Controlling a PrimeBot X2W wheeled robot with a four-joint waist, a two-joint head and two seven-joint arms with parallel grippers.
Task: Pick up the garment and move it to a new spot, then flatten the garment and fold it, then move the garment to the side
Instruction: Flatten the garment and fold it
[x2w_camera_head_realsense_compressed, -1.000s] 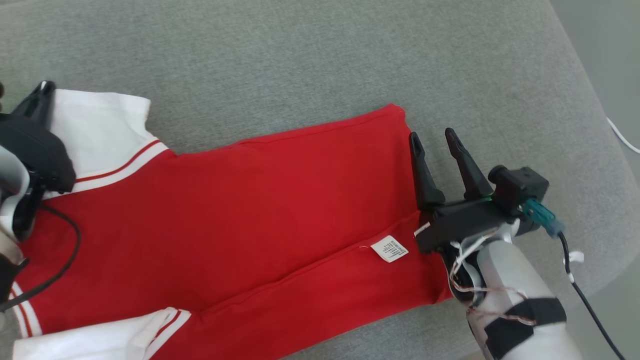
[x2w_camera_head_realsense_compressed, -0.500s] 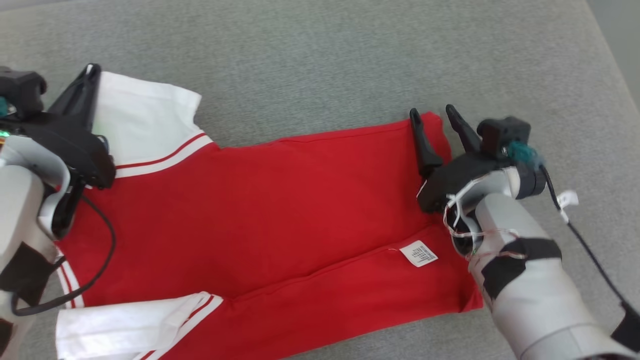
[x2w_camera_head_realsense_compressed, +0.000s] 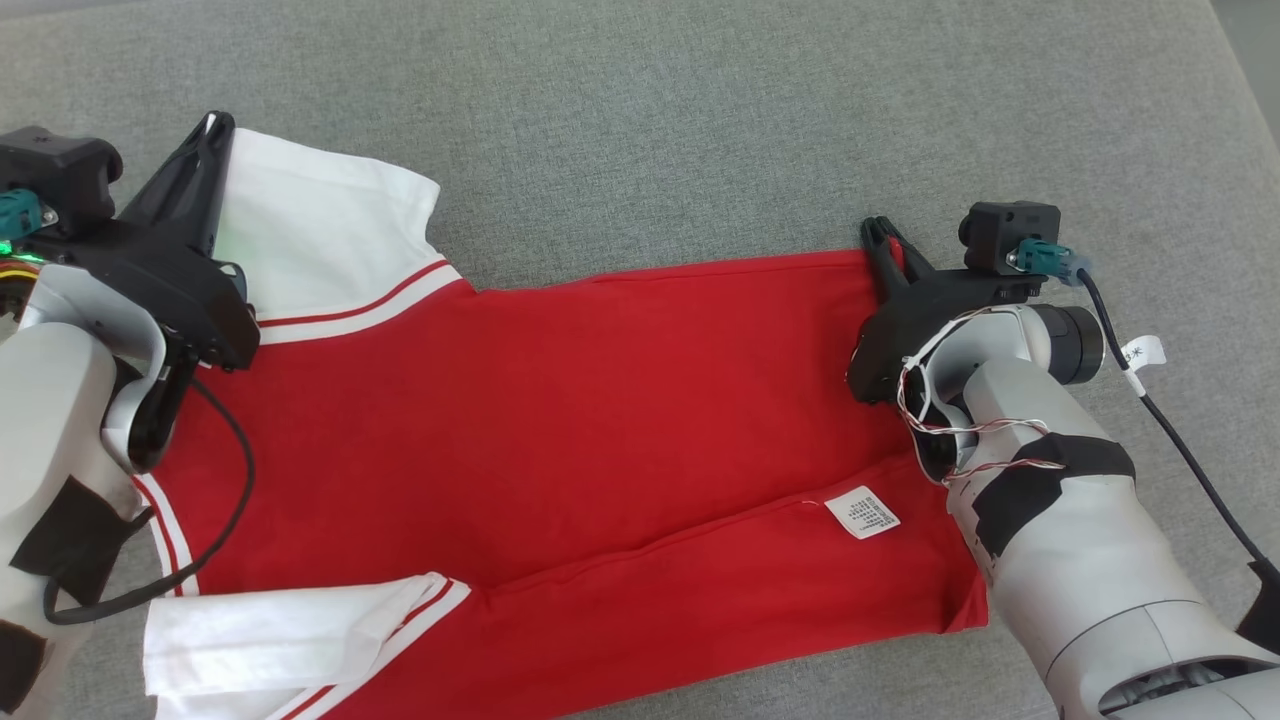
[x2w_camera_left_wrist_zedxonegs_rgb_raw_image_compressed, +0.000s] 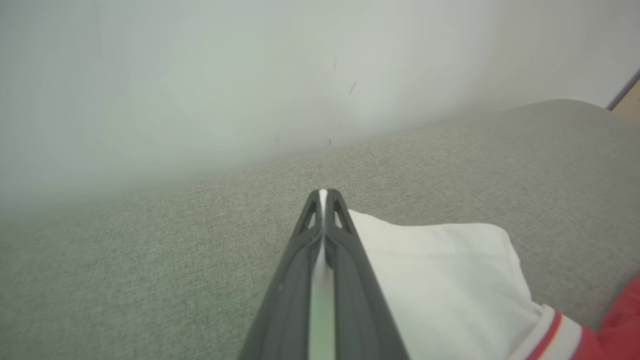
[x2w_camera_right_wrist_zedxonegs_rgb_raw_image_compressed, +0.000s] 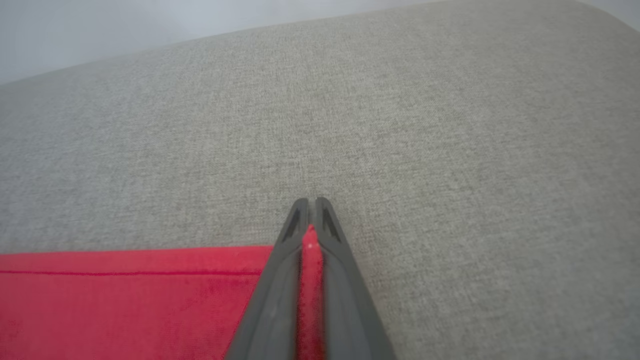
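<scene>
A red garment (x2w_camera_head_realsense_compressed: 560, 400) with white sleeves trimmed in red stripes lies spread on the grey cushion (x2w_camera_head_realsense_compressed: 640, 120), a white care label (x2w_camera_head_realsense_compressed: 862, 512) showing near its hem. My left gripper (x2w_camera_head_realsense_compressed: 215, 125) is shut on the far white sleeve (x2w_camera_head_realsense_compressed: 320, 230) at the upper left; in the left wrist view white cloth (x2w_camera_left_wrist_zedxonegs_rgb_raw_image_compressed: 450, 280) is pinched between its fingers (x2w_camera_left_wrist_zedxonegs_rgb_raw_image_compressed: 350, 280). My right gripper (x2w_camera_head_realsense_compressed: 878, 232) is shut on the garment's far hem corner at the right. In the right wrist view red fabric (x2w_camera_right_wrist_zedxonegs_rgb_raw_image_compressed: 125, 300) is clamped between the fingers (x2w_camera_right_wrist_zedxonegs_rgb_raw_image_compressed: 340, 300).
A second white sleeve (x2w_camera_head_realsense_compressed: 290, 630) lies folded at the lower left. A black cable (x2w_camera_head_realsense_compressed: 1180, 450) with a white tag trails off my right wrist. The grey cushion stretches beyond the garment to a pale wall (x2w_camera_left_wrist_zedxonegs_rgb_raw_image_compressed: 200, 75).
My right gripper slid up along the hem to the far corner and shut on the red fabric. The camera has shifted; the left gripper keeps its hold on the sleeve.
</scene>
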